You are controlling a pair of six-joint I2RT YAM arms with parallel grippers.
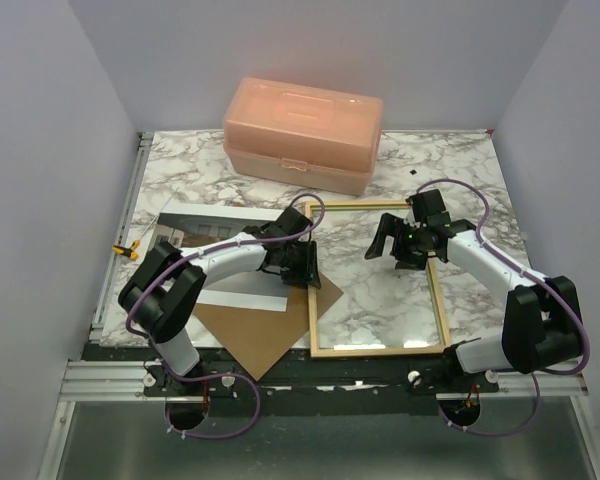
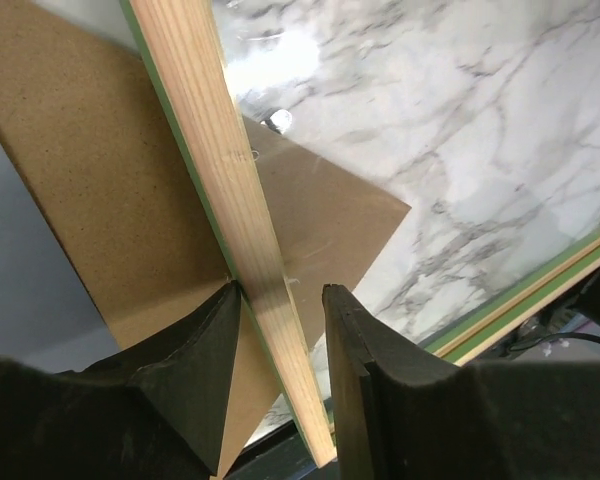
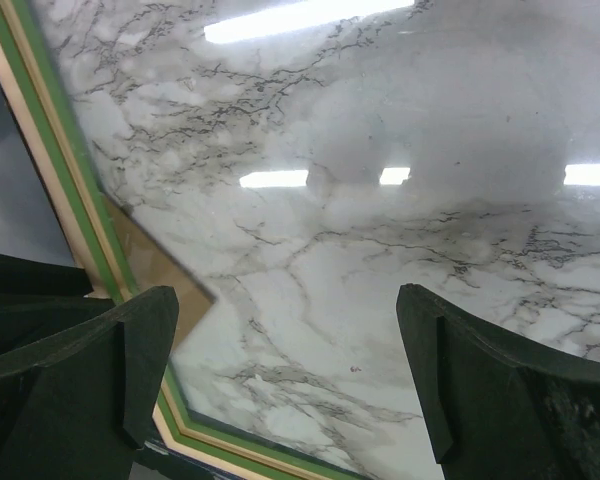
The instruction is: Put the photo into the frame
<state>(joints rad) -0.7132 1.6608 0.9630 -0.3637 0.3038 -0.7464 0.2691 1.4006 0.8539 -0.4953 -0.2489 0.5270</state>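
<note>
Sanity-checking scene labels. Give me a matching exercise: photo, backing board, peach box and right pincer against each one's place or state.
1 photo
2 backing board
3 peach box
4 right pincer

A corner tucked under the frame
B open, over the frame
C far edge of the table
D flat at the table's left side

Pairs: 1-D, 2-A, 3-C, 4-B

Top external: fixed high behind arm bases, looks down and forward over whole marble worktop (image 1: 210, 180). Left tool (image 1: 302, 262) and right tool (image 1: 390, 243) small, mid-view.
Left wrist: sits behind left tool, looks along fingers (image 2: 195, 350), very near. Frame (image 2: 230, 180) rail runs between fingers, backing board (image 2: 80, 170) beneath and left of tool.
Right wrist: sits behind right tool, looks steeply down, near over glazing; frame rail beside left finger.
Shared: both wrist views catch same frame rail and board corner. Top view holds both patches.
</note>
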